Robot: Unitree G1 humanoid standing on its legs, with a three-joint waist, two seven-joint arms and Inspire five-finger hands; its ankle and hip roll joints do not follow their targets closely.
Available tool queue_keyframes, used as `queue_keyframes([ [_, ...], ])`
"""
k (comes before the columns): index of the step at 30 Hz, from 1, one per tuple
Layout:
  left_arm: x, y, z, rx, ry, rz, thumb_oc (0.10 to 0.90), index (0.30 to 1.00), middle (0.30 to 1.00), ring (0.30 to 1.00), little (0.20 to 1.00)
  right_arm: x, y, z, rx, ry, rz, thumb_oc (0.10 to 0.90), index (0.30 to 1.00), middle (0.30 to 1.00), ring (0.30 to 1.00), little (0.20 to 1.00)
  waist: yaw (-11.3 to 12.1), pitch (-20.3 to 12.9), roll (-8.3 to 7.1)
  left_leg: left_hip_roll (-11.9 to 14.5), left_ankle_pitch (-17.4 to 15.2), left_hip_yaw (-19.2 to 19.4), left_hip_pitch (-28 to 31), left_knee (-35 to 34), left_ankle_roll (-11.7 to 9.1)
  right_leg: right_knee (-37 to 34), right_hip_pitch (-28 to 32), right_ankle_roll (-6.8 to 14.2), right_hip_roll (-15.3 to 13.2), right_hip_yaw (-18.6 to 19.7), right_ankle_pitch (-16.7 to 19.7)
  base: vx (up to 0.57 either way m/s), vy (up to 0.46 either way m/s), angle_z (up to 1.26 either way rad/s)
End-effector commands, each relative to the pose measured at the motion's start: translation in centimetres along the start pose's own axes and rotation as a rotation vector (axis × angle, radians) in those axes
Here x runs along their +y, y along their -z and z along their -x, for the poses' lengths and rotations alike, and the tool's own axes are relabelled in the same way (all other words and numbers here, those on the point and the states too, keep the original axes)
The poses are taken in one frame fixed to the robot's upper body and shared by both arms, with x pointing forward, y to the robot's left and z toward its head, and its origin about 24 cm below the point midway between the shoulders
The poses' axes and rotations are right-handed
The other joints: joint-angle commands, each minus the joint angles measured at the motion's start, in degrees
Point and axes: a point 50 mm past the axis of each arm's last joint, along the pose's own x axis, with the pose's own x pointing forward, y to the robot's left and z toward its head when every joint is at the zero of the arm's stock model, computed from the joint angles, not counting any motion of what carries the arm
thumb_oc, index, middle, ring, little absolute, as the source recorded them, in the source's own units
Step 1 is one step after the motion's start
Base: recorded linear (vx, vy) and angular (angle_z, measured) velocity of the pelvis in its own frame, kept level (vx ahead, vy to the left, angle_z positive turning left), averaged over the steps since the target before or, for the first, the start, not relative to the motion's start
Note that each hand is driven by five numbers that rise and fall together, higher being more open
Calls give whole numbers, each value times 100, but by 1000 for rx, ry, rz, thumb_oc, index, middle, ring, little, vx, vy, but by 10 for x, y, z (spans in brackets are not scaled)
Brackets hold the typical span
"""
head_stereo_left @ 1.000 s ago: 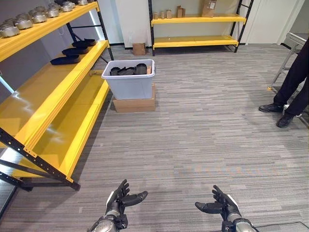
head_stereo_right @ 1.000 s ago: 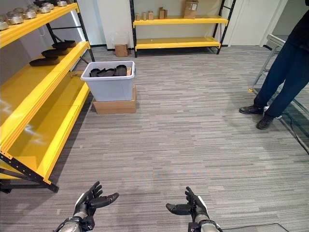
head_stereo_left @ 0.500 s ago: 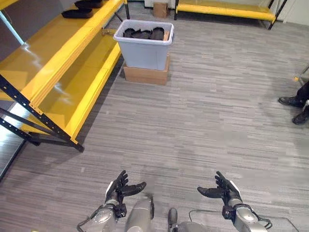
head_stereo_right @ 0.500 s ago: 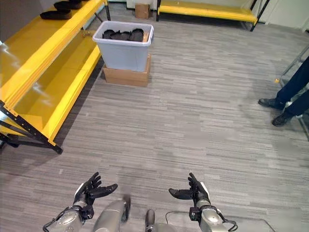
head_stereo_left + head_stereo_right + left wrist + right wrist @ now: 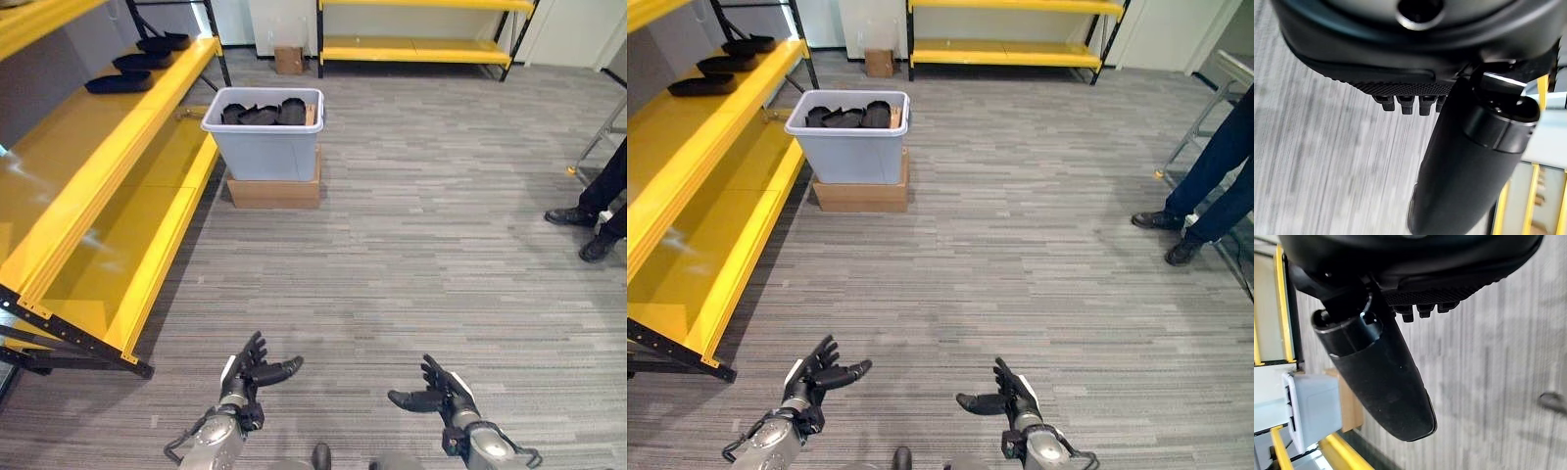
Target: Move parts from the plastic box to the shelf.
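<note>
Parts [image 5: 263, 114], dark and moulded-looking with rounded edges, lie heaped in the plastic box [image 5: 265, 157], a pale grey tub with a rolled rim that stands on a flat cardboard carton [image 5: 274, 192] well ahead of the robot in the left eye view. Beside it runs the yellow shelf [image 5: 108, 166], smooth and glossy enough to catch the light, with black trays [image 5: 119, 83] resting on its middle level. Low in the view the left hand [image 5: 247, 377] and the right hand [image 5: 441, 396] hang apart over ribbed grey carpet [image 5: 411, 255], both spread with relaxed fingers and holding nothing. A person's dark trouser legs and shoes [image 5: 588, 230] stand at the right edge.

The right eye view gives the same layout, with the tub's dark load lying below its rim.

In the left wrist view the left hand's thumb [image 5: 1469, 161] juts out as a matt black cylinder beside a row of straight fingertips [image 5: 1405, 104], nothing between them.

The right wrist view shows the same of the right hand: a bare thumb [image 5: 1381, 377], fingertips [image 5: 1422, 309] uncurled, and the tub and carton off past it.

The step in hand looks like the approach, so nothing has yet been moved. It would go best by walking squarely up to the tub's open side, keeping clear of the shelf's black uprights [image 5: 73, 338], and reaching down with both hands open.
</note>
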Motion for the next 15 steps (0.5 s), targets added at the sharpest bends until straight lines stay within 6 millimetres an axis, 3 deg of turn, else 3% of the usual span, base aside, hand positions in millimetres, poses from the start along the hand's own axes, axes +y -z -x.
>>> queue_keyframes([
  [1, 9, -44, 0, -193, 23, -71, 900, 1000, 1000, 1000, 1000, -3, -49, -5, -218, -9, 23, 900, 1000, 1000, 1000, 1000, -119, 98, 210, 406, 468, -187, 32, -536, -351, -1902, 519, -160, 553, -195, 1135, 277, 53, 26],
  [3, 10, -44, 1, -196, 25, -70, 900, 1000, 1000, 1000, 1000, -4, -49, -3, -220, -11, 8, 900, 1000, 1000, 1000, 1000, -179, 115, 239, 380, 344, -241, 241, -539, -380, -2504, 342, -184, 496, -343, 1030, 390, 48, 49],
  [5, 9, -41, 2, -187, 32, -63, 900, 1000, 1000, 1000, 1000, -8, -46, -1, -211, 4, 3, 900, 1000, 1000, 1000, 1000, -273, 105, 224, 290, 133, -392, 561, -613, -460, -3961, 411, -151, 311, -552, 1028, 451, -28, 40],
  [6, 9, -39, 1, -180, 32, -64, 900, 1000, 1000, 1000, 1000, -9, -46, -1, -209, 10, 5, 900, 1000, 1000, 1000, 1000, -317, 99, 210, 261, 50, -458, 716, -649, -503, -4573, 410, -102, 309, -502, 1135, 639, -98, 33],
  [7, 9, -39, 1, -182, 30, -66, 900, 1000, 1000, 1000, 1000, -11, -47, -1, -213, 10, 16, 900, 1000, 1000, 1000, 1000, -344, 81, 173, 230, -35, -531, 965, -685, -596, -5452, 312, 24, 200, -433, 1491, 602, -100, 59],
  [8, 11, -38, 2, -180, 29, -68, 900, 1000, 1000, 1000, 1000, -12, -47, 0, -211, 14, 24, 900, 1000, 1000, 1000, 1000, -364, 100, 196, 257, -105, -576, 1104, -692, -632, -5743, 358, 77, 150, -534, 1666, 593, -111, 67],
  [11, 10, -32, 2, -159, 36, -67, 900, 1000, 1000, 1000, 1000, -14, -46, 1, -207, 8, 43, 900, 1000, 1000, 1000, 1000, -429, 26, 182, 334, -287, -696, 1539, -682, -732, -5877, 349, 183, 105, -526, 1942, 452, -103, 47],
  [14, 3, -26, 1, -139, 51, -62, 900, 1000, 1000, 1000, 1000, -16, -43, 2, -197, 13, 32, 900, 1000, 1000, 1000, 1000, -475, -187, 162, 574, -389, -648, 1654, -405, -907, -5864, 586, 32, 204, -522, 1969, 538, -225, 39],
  [15, -1, -28, 0, -146, 64, -54, 900, 1000, 1000, 1000, 1000, -18, -46, 1, -205, 17, 28, 900, 1000, 1000, 1000, 1000, -533, -276, 225, 772, -236, -704, 1648, -221, -1008, -5574, 528, -113, 366, -686, 1765, 261, -142, 26],
])
